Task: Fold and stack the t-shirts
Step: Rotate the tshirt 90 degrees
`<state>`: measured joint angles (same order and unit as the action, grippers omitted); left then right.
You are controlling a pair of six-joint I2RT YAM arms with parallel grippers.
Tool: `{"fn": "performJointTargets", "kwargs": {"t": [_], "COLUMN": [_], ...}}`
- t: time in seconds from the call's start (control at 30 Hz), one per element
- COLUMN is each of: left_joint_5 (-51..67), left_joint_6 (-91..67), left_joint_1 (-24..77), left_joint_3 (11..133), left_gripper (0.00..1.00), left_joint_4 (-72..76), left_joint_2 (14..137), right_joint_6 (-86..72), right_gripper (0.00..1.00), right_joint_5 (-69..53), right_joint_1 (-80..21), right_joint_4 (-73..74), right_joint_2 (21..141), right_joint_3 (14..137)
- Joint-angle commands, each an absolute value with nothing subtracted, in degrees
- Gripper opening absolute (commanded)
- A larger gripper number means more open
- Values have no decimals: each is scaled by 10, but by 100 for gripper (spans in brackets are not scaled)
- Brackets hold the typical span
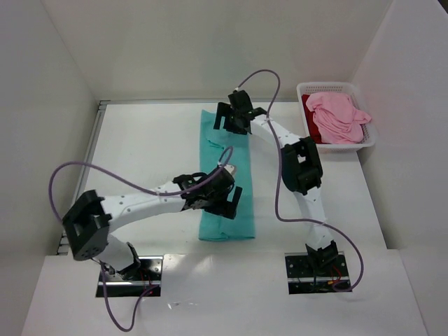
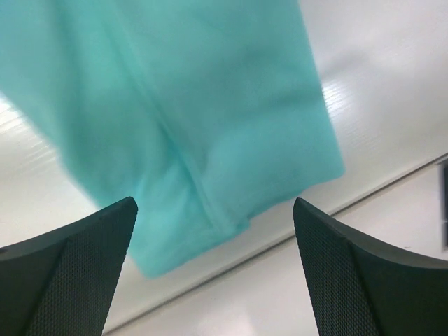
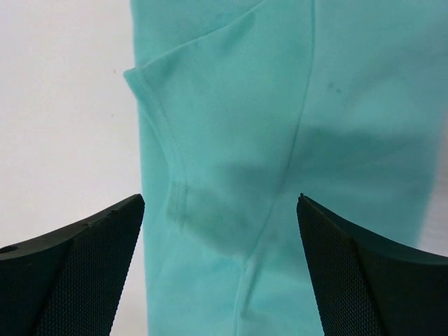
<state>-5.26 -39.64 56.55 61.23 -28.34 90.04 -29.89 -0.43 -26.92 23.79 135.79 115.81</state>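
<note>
One teal shirt [image 1: 224, 227] lies as a long, smooth cloth strip. A pink shirt [image 1: 339, 115] and a red shirt [image 1: 312, 120] sit crumpled in one lattice basket [image 1: 334, 87]. The left gripper [image 2: 213, 210] and right gripper [image 3: 220, 199] both gape wide, empty.

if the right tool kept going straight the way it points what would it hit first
Most likely the teal t-shirt: the open right tool points straight at its sleeve, with nothing between. How far off is unclear.

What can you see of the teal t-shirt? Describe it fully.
The teal t-shirt is soft plain cloth, folded lengthwise into a long narrow strip. It lies flat on the white table, running far to near. A hemmed sleeve lies folded over it. The left gripper and right gripper hover open above it.
</note>
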Motion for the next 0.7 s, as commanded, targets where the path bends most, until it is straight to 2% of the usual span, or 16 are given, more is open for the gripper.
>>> {"fn": "performJointTargets", "kwargs": {"t": [0.0, 0.17, 0.47, 0.67], "left_joint_5": [-137, -202, -261, -288], "left_joint_6": [-455, -508, -497, -464], "left_joint_1": [567, 541, 530, 525], "left_joint_3": [634, 595, 546, 418], "left_gripper": [100, 100, 100, 100], "left_joint_4": [-343, -329, -268, -102], "left_joint_2": [811, 685, 575, 424], "right_joint_6": [-286, -273, -272, -290], "right_gripper": [95, 100, 100, 100], "right_joint_5": [5, 18, -20, -25], "right_joint_1": [-257, -246, -236, -236], "right_joint_4": [218, 198, 131, 103], "right_joint_2": [1233, 1148, 1010, 947], "right_joint_3": [1126, 1033, 841, 731]}}
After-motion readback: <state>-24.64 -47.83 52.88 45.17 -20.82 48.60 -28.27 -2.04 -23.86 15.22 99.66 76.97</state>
